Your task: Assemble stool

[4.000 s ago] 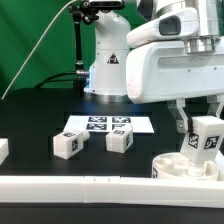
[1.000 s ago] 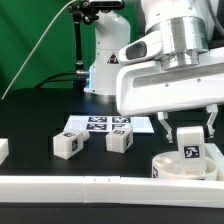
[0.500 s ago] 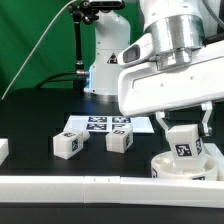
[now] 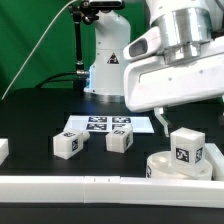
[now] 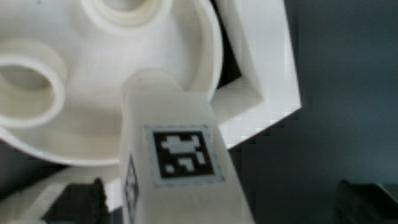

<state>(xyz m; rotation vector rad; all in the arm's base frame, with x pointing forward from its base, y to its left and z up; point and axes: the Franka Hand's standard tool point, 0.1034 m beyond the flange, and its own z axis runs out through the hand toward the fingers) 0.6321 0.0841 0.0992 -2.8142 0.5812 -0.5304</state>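
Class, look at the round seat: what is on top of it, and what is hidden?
One leg stands upright on the seat, tag facing out. The open gripper hangs above, not touching. The leg covers its joint with the seat; the front bar hides the seat's base.

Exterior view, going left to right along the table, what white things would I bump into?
White piece cut off at the edge → first loose leg → second loose leg → round seat with a leg on it.
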